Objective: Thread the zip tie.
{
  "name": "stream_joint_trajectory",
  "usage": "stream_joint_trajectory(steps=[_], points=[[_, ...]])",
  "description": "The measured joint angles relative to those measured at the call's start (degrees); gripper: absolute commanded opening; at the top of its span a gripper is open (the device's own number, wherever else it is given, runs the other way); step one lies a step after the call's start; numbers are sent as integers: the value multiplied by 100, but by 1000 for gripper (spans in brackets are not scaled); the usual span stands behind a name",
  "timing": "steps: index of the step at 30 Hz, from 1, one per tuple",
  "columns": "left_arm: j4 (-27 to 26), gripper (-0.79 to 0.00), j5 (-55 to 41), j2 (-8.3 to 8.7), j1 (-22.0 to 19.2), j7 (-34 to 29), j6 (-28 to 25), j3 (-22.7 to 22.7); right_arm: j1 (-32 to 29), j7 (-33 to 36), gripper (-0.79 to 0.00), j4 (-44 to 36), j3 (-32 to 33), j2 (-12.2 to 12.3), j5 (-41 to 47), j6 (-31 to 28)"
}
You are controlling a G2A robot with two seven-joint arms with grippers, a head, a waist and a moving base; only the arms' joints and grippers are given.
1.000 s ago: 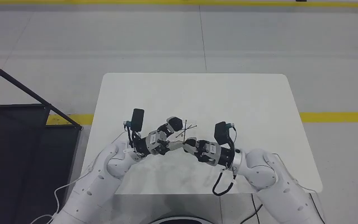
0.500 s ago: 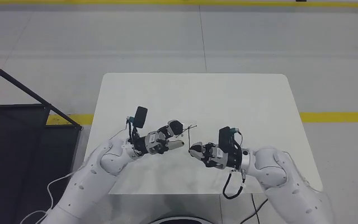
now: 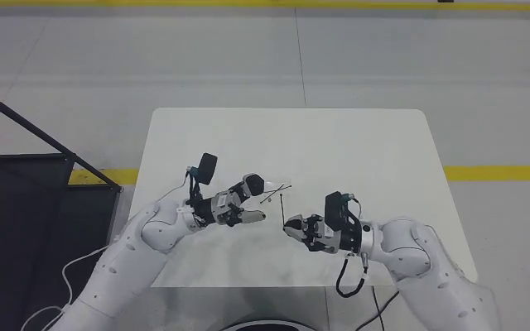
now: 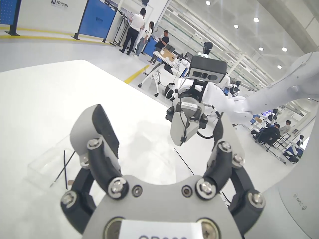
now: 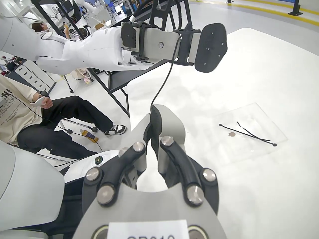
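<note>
- Clamping of one zip tie (image 5: 162, 88) is kept up by the right gripper (image 5: 152, 115), with its jaws closed on the strap. The free end stands up above the fingertips.
- Since a second ago the left gripper (image 3: 255, 200) has been drawn away from the right. Its jaws are spread wide and carry nothing.
- No loop is seen, so threading is judged not yet done. A fresh grasp of the free end is probably required.
- Two spare zip ties (image 5: 249, 133) lie crossed on the clear tray (image 5: 274, 123) beyond.

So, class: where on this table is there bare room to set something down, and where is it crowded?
Free: the far strip of the table, beyond the clear tray; also the side outward of the right gripper. Crowded: front middle, where left gripper, held zip tie and spare zip ties bunch.
</note>
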Motion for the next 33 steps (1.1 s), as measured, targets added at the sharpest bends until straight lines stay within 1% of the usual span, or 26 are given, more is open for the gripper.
stream_joint_trajectory(steps=[5, 8, 12, 14, 17, 24, 33], points=[[1, 0, -254, 17, -3, -297, -21, 92, -56, -103, -785, -78, -22, -5, -93, 129], [96, 0, -717, 9, -118, -530, -21, 282, -70, -170, -785, -85, -31, -3, -131, 125], [293, -160, -1241, 6, -334, -893, -20, 462, -55, -161, -785, -34, -45, 5, -129, 78], [385, -274, -1378, -2, -421, -1034, -20, 536, -37, -136, -785, -15, -60, 9, -113, 64], [468, -397, -1473, -21, -507, -1143, -20, 621, -10, -92, -785, 3, -84, 14, -92, 59], [582, -431, -1395, -95, -645, -1183, -20, 806, 45, -28, -785, 27, -135, 24, -57, 67], [613, -477, -1313, -145, -691, -1025, -20, 848, 82, 6, -785, 21, -205, 33, -53, 105]])
